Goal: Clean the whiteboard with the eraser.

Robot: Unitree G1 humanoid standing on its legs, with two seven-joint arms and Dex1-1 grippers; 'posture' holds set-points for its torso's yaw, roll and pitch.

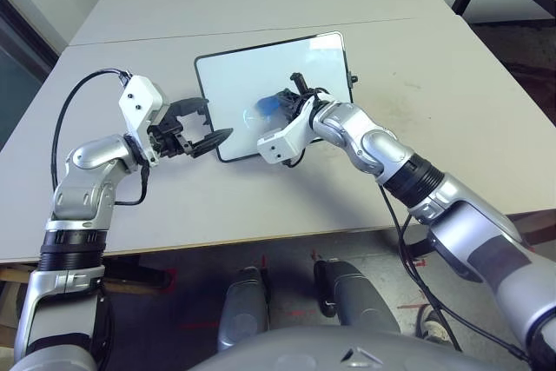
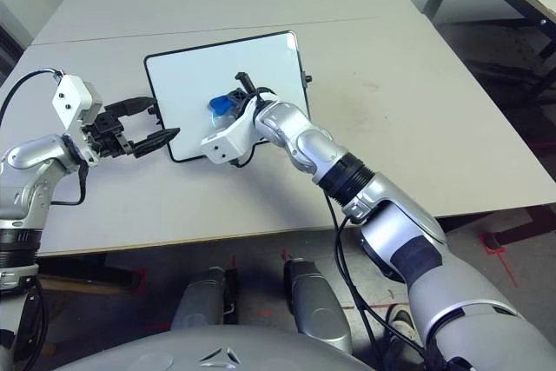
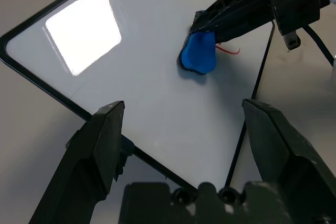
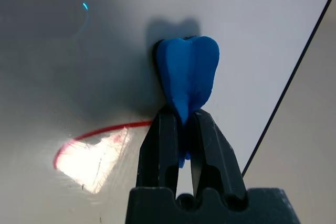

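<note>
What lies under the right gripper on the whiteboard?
The right gripper pinches the blue eraser; a red line runs toward its fingers on the whiteboard. Whatever marks the eraser covers can't be seen.

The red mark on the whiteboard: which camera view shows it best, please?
The right wrist view: the red curve shows long and plain there. The left wrist view catches a short red piece beside the eraser; I cannot make it out in either eye view.

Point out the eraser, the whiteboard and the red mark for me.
Eraser [image 4: 188, 66]: right wrist view, wide end.
Whiteboard [image 1: 234, 76]: left eye view, bare upper surface.
Red mark [image 4: 113, 128]: right wrist view, curved stroke.
</note>
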